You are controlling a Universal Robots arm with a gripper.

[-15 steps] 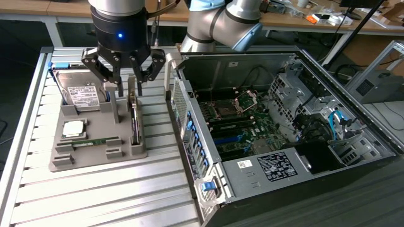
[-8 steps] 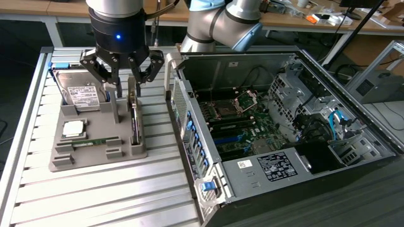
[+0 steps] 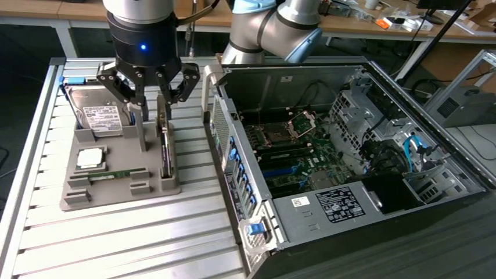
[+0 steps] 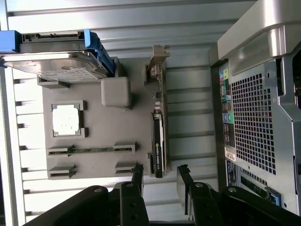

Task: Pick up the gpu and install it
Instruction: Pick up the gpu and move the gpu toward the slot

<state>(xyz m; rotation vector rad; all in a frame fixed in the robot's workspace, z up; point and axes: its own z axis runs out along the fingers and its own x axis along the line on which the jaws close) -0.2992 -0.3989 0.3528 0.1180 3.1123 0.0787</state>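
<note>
Pick-up stage: tool (image 3: 157,99) part open over the graphics card (image 3: 165,145).
The card stands on edge in the grey tray (image 3: 116,195), not gripped; a sound grip calls for jaws squared either side.

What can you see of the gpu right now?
The gpu is a thin, flat card, dark with a brownish face and a silver metal bracket at one end. It stands on edge in a slot of the grey holder tray, on the side nearest the open computer case. The open gripper hangs above it, a finger on each side, not gripping it.
</note>
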